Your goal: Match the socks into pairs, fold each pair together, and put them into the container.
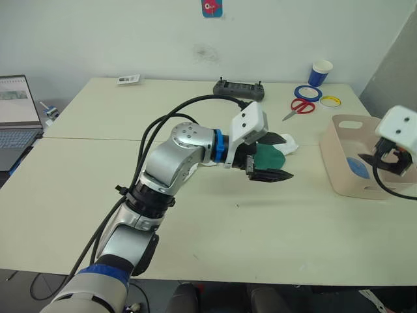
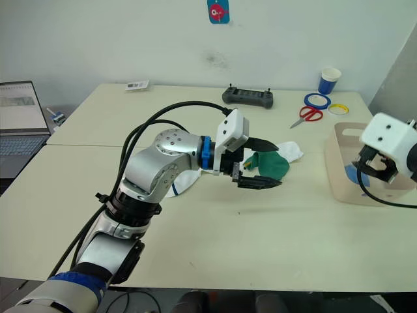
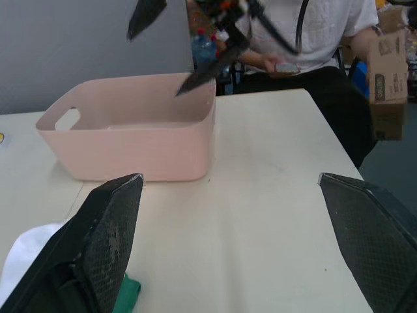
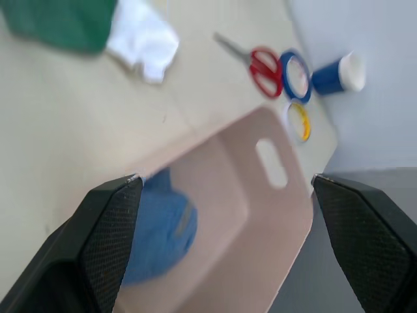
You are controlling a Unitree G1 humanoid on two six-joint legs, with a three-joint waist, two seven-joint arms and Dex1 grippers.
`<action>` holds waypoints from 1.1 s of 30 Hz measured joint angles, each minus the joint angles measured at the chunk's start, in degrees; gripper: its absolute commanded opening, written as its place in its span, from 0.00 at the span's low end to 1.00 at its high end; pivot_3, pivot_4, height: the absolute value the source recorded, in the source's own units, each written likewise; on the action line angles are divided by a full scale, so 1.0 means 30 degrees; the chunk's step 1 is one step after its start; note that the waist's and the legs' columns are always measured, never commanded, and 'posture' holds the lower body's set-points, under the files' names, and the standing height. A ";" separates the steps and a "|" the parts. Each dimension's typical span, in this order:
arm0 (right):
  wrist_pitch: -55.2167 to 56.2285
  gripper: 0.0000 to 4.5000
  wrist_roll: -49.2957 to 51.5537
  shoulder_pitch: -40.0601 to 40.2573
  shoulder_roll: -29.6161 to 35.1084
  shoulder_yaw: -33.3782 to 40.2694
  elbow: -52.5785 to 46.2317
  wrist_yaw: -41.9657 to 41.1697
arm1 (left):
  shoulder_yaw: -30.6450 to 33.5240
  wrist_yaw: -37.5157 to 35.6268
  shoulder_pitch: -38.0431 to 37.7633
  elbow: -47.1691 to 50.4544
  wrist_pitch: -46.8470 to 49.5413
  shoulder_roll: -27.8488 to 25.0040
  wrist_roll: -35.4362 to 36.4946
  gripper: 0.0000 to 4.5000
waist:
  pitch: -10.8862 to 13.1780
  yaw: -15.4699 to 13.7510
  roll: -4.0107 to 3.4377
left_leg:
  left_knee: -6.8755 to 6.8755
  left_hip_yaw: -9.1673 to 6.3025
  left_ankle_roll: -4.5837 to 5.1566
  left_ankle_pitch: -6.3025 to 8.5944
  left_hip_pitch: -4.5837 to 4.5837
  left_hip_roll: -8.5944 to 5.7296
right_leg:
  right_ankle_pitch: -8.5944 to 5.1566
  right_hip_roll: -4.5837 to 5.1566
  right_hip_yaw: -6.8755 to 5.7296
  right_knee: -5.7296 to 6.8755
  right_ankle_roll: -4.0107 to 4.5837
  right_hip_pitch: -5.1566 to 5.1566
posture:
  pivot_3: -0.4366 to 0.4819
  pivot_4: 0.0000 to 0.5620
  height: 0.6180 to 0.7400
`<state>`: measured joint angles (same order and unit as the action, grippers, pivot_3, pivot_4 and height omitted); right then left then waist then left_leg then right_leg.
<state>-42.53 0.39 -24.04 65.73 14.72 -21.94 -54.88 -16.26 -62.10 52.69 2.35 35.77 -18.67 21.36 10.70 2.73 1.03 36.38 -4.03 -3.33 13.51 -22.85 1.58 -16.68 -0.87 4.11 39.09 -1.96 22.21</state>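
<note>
A dark green sock point(image 1: 269, 156) lies mid-table with a white sock point(image 1: 290, 145) touching its far right side. My left gripper point(image 1: 277, 156) hovers open beside the green sock, holding nothing. Another white sock point(image 2: 182, 182) peeks out from under my left forearm. The pale pink container point(image 1: 345, 130) stands at the table's right edge, and a light blue sock bundle point(image 4: 159, 228) lies inside it. My right gripper point(image 1: 391, 160) hangs open and empty above the container's inside.
Red scissors point(image 1: 298, 106), blue and yellow tape rolls point(image 1: 307, 92) and a blue paper cup point(image 1: 320, 72) sit at the back right. A black controller point(image 1: 240, 90) lies at the back centre, a laptop point(image 1: 14, 120) at the far left. A person point(image 3: 306, 39) sits beyond the table's right end.
</note>
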 measured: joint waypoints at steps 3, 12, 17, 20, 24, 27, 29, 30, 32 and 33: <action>-0.1899 0.99 0.1885 -0.1548 -0.2696 0.0684 -0.2406 0.1120 | 0.0897 -0.0411 -0.1055 0.1146 0.0492 -0.0514 0.1321 1.00 | -0.0001 0.0116 -0.0001 | 0.0001 -0.0020 -0.0003 -0.0001 -0.0006 0.0012 | 0.0001 -0.0004 -0.0010 0.0014 0.0002 0.0000 | 0.48 0.27 1.00; -0.4800 0.99 0.4983 0.2199 -0.9594 0.0218 -0.8658 0.5087 | 0.2669 -0.0300 -0.5348 0.2791 0.0053 -0.5103 0.1276 1.00 | -0.0007 -0.0244 -0.0008 | 0.0018 -0.0069 -0.0001 0.0000 -0.0026 0.0000 | 0.0029 0.0010 -0.0049 0.0005 0.0053 -0.0010 | 0.48 0.27 1.00; -0.2785 0.99 0.4631 0.6224 -1.1418 -0.1423 -0.9162 0.6858 | 0.4412 0.0822 -0.8499 0.2161 -0.1718 -0.6315 0.0415 1.00 | -0.0008 -0.0320 -0.0008 | 0.0025 -0.0047 0.0002 0.0002 -0.0019 0.0005 | -0.0001 0.0016 -0.0034 -0.0001 0.0004 -0.0007 | 0.48 0.27 1.00; -0.0989 0.99 0.3935 0.8262 -1.1827 -0.2536 -0.8916 0.7618 | 0.5337 0.1606 -1.0705 0.1796 -0.2950 -0.6373 0.0007 1.00 | -0.0010 -0.0310 -0.0007 | 0.0021 -0.0046 0.0002 0.0002 -0.0012 0.0018 | 0.0003 0.0012 -0.0034 0.0005 0.0011 -0.0007 | 0.48 0.27 1.00; 0.1289 0.99 0.3041 1.0893 -1.2507 -0.3307 -0.7819 0.8511 | 0.6769 0.3144 -1.3742 0.1611 -0.4337 -0.5836 -0.0240 1.00 | -0.0017 -0.0313 0.0001 | 0.0021 -0.0046 0.0001 0.0003 -0.0008 0.0022 | 0.0007 0.0015 -0.0033 0.0006 0.0018 -0.0011 | 0.48 0.27 1.00; 0.2295 0.99 0.3018 1.2784 -1.3049 -0.3317 -0.7194 0.8726 | 0.7522 0.3441 -1.6296 0.1753 -0.5514 -0.5836 -0.0363 1.00 | -0.0018 -0.0313 -0.0002 | 0.0016 -0.0041 0.0001 0.0003 -0.0003 0.0031 | 0.0007 0.0017 -0.0025 0.0004 0.0023 -0.0008 | 0.48 0.27 1.00; 0.2835 0.99 0.3079 1.3665 -1.3022 -0.3309 -0.7083 0.8667 | 0.7831 0.3666 -1.7546 0.2153 -0.5905 -0.5786 -0.0358 1.00 | -0.0018 -0.0315 -0.0002 | 0.0016 -0.0041 0.0000 0.0004 -0.0003 0.0034 | 0.0019 0.0019 -0.0029 0.0003 0.0044 -0.0009 | 0.48 0.27 1.00; 0.3025 0.99 0.3078 1.3787 -1.2936 -0.3317 -0.7016 0.8635 | 0.7896 0.3848 -1.7794 0.2375 -0.5945 -0.5710 -0.0326 1.00 | -0.0018 -0.0328 -0.0001 | 0.0016 -0.0043 0.0000 0.0003 -0.0001 0.0033 | 0.0035 0.0018 -0.0031 0.0003 0.0052 -0.0013 | 0.48 0.27 1.00; 0.3387 0.99 0.3067 1.3795 -1.2808 -0.3338 -0.7024 0.8582 | 0.8290 0.4222 -1.8314 0.3327 -0.5819 -0.5481 0.0016 1.00 | -0.0023 -0.0331 0.0005 | 0.0016 -0.0034 -0.0004 0.0001 0.0010 0.0033 | 0.0032 0.0019 -0.0021 -0.0004 0.0097 -0.0018 | 0.48 0.27 1.00; 0.3509 0.99 0.3052 1.3784 -1.2702 -0.3407 -0.7018 0.8586 | 0.8424 0.4305 -1.8564 0.3911 -0.5776 -0.5469 0.0218 1.00 | -0.0028 -0.0319 0.0012 | 0.0016 -0.0024 -0.0004 0.0001 0.0018 0.0033 | 0.0018 0.0019 -0.0013 -0.0004 0.0121 -0.0024 | 0.48 0.27 1.00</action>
<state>-32.00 9.55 17.31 27.62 4.50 -42.99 -29.12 9.01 -49.18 -3.00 14.08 18.44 -35.08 22.01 10.62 1.78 1.07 36.42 -4.10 -3.34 13.51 -22.79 1.68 -16.63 -0.81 4.07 39.08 -1.60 22.14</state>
